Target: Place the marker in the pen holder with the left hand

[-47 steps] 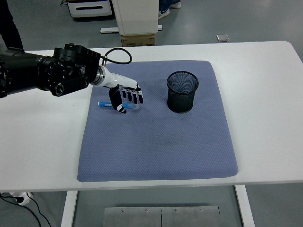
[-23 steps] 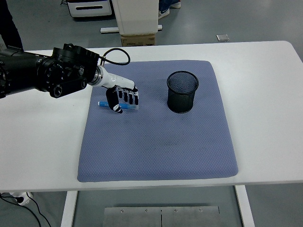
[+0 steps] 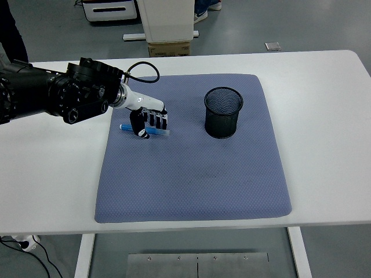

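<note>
Head view — left hand (image 3: 148, 119) (curled) on marker (image 3: 145, 130)

a white table (image 3: 52, 162) carries a blue-grey mat (image 3: 197, 174) laid flat across its middle.

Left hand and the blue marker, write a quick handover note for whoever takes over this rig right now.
Left hand: down on the mat, fingers curled around the blue marker, which lies flat; not lifted.
Right hand: out of view.
Black mesh pen holder: upright on the grey-blue mat, to the marker's right, nothing visible inside.
Done: hand is at the marker.
Left: confirm grip, lift, carry right, drop the marker into the holder.
</note>
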You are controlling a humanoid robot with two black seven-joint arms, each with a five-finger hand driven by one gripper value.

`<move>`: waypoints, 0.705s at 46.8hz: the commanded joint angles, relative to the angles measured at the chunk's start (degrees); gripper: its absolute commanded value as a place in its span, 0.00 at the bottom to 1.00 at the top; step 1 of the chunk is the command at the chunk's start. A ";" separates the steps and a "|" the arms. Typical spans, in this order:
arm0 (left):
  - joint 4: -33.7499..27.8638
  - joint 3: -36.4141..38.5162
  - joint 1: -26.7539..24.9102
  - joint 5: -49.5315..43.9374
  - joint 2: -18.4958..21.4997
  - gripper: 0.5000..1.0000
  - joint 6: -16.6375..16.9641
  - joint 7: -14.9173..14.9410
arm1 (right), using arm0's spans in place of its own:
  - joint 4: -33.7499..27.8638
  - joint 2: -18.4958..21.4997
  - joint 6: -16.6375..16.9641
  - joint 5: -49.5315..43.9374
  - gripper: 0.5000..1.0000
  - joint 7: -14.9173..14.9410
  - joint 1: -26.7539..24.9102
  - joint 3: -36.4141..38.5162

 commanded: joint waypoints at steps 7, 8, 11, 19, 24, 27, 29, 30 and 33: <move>-0.01 0.00 0.31 0.09 -0.09 0.29 0.00 0.39 | -0.01 0.00 0.00 0.00 1.00 0.00 0.00 0.00; -0.01 0.00 0.31 0.09 -0.18 0.29 0.00 0.39 | -0.01 0.00 0.00 0.00 1.00 0.00 0.00 0.00; -0.01 0.00 0.31 0.27 -0.18 0.29 0.00 0.30 | -0.01 0.00 0.00 0.00 1.00 0.00 0.00 -0.09; -0.01 0.00 0.84 1.85 -0.18 0.24 1.05 0.30 | -0.01 0.00 0.00 0.00 1.00 0.00 0.00 0.00; -0.01 0.00 0.84 1.94 -0.27 0.24 1.14 0.39 | -0.01 0.00 0.00 0.00 1.00 0.00 0.09 0.00; -0.01 0.00 0.93 1.94 -0.36 0.23 1.14 0.39 | -0.01 0.00 0.00 0.00 1.00 0.00 0.00 0.00; -0.01 0.00 0.93 1.94 -0.36 0.21 1.23 0.39 | -0.01 0.00 0.00 0.00 1.00 0.00 0.09 0.00; -0.01 0.00 0.93 1.94 -0.36 0.21 1.23 0.39 | -0.01 0.00 0.00 0.00 1.00 0.00 0.09 0.00; -0.01 0.00 0.93 1.94 -0.27 0.17 1.58 0.30 | -0.01 0.00 0.00 0.00 1.00 0.00 0.00 0.00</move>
